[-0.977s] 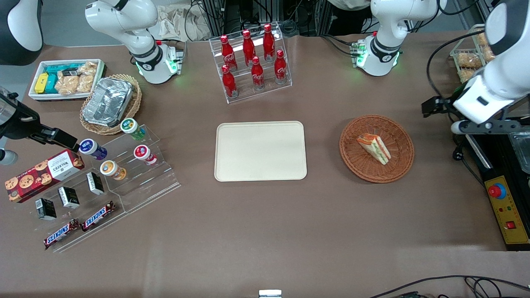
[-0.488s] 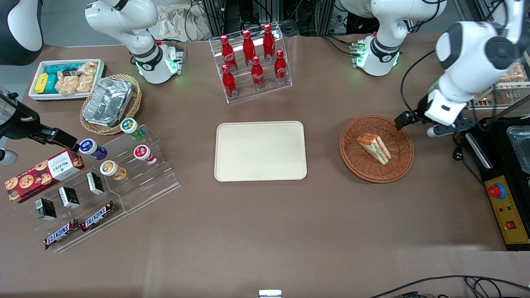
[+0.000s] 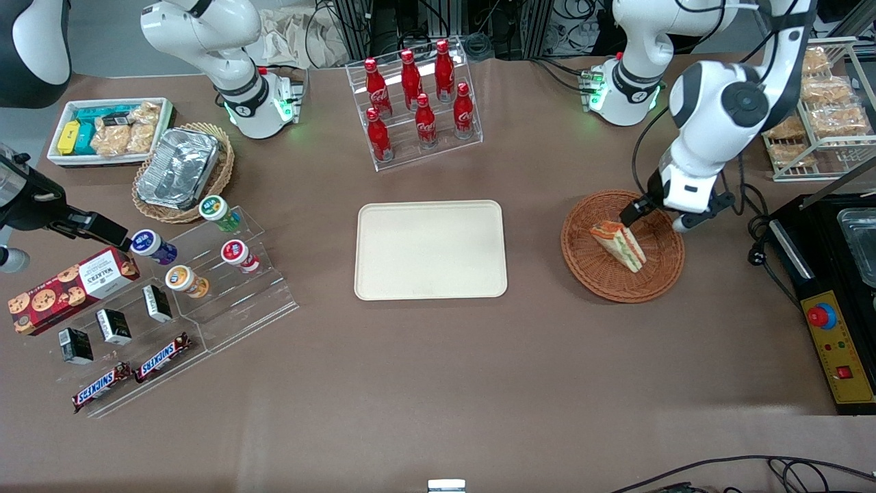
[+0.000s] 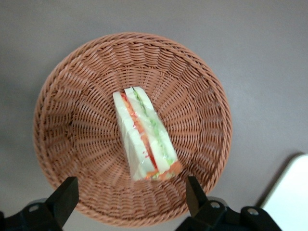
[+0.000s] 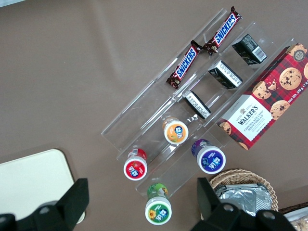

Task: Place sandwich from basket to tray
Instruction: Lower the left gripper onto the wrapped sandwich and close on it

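Note:
The sandwich (image 3: 618,245), a pale wedge with green, orange-red and white layers, lies in the round reddish-brown basket (image 3: 583,271). My left gripper (image 3: 655,218) hangs open over the basket's rim, on the side farther from the front camera, with nothing between its fingers. In the left wrist view the sandwich (image 4: 144,137) lies in the middle of the basket (image 4: 62,96), and the gripper (image 4: 130,197) straddles the rim just off the sandwich's filling end. The cream tray (image 3: 431,250) lies flat beside the basket, toward the parked arm's end; its corner (image 4: 293,192) shows at the wrist too.
A clear rack of red cola bottles (image 3: 417,103) stands farther back than the tray. A black control box with a red stop button (image 3: 831,329) and a wire snack rack (image 3: 818,103) sit at the working arm's end. A clear stand of cups and snacks (image 3: 198,274) fills the parked arm's end.
My left arm has swung in from the working arm's end of the table, bringing the open gripper over the basket's rim. Sandwich, basket and tray have not moved.

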Controlling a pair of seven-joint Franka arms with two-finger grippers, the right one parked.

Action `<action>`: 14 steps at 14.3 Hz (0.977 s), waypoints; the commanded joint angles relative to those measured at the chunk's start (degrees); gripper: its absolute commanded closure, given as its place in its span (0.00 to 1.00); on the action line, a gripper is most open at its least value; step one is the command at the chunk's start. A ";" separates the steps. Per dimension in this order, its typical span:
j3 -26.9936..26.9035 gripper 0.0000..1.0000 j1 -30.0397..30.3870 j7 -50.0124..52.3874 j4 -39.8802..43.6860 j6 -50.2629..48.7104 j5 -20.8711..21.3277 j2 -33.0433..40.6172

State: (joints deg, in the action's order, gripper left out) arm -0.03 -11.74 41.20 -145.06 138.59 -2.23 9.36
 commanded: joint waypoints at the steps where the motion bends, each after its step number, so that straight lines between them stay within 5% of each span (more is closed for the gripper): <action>1: 0.56 0.01 -0.22 3.80 3.37 1.15 1.70 -5.92; 14: 1.61 0.04 -0.48 10.40 4.61 4.67 2.14 -13.14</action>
State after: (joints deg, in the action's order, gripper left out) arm 1.65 -11.76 49.98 -139.43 142.02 -1.28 -3.56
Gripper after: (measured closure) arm 0.018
